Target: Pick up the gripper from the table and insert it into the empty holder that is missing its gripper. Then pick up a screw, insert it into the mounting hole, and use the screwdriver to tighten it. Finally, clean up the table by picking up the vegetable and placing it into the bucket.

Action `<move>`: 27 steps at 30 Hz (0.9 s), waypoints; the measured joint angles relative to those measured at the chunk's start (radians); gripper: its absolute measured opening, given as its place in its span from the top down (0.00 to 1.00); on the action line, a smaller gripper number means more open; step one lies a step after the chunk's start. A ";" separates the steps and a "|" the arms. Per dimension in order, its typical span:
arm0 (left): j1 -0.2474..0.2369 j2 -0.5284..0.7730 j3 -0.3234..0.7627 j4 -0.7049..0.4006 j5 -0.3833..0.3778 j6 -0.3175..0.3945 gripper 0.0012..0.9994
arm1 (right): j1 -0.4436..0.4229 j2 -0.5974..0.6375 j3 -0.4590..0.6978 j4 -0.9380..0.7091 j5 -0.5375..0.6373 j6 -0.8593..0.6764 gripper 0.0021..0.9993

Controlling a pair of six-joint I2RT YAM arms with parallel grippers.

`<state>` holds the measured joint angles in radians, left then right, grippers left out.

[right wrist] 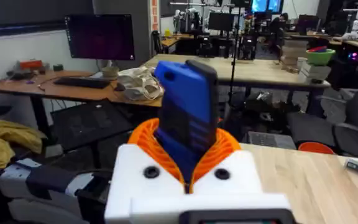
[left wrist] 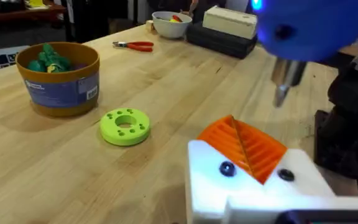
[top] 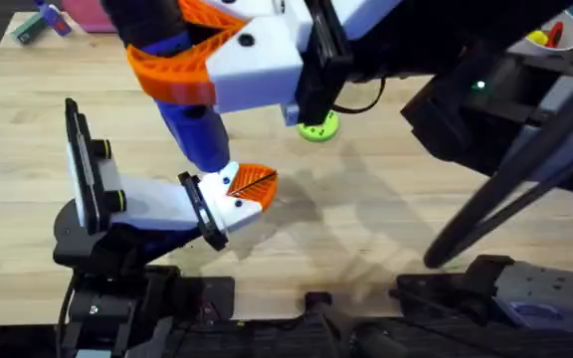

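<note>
With the right claw [right wrist: 188,177] clamped on the screwdriver [top: 192,129] above the left claw's [top: 242,194] unclear grip, a tilted bit could skid off.

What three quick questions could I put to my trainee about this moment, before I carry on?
1. True or false: the right hand is shut on the blue screwdriver.
2. Pick one: in the left wrist view, what lies on the table between the bucket and the orange wedge?
A) a green holed disc
B) a screw
C) a yellow vegetable
3. Short answer: what colour are the handles of the pliers?

Key: 1 true; 2 A; 3 red.
</note>
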<state>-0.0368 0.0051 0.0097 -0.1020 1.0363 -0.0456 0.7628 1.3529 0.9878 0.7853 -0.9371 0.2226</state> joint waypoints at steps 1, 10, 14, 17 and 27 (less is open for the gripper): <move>0.000 0.000 0.000 0.000 0.000 0.000 0.99 | 0.000 0.000 0.000 0.000 0.000 -0.003 0.98; 0.000 0.000 0.000 0.000 0.000 0.000 0.99 | 0.000 0.003 0.000 -0.023 -0.028 -0.049 0.98; 0.000 0.000 0.000 0.000 0.000 0.000 0.99 | 0.000 0.042 0.000 -0.019 -0.039 -0.071 0.98; 0.000 0.000 0.000 0.000 0.000 0.000 0.99 | 0.000 0.061 0.000 -0.021 -0.039 -0.074 0.98; 0.000 0.000 0.000 0.000 0.000 0.000 0.99 | 0.000 0.068 0.000 -0.023 -0.048 -0.073 0.98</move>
<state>-0.0368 0.0051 0.0097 -0.1020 1.0363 -0.0460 0.7628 1.4204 0.9878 0.7620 -0.9852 0.1493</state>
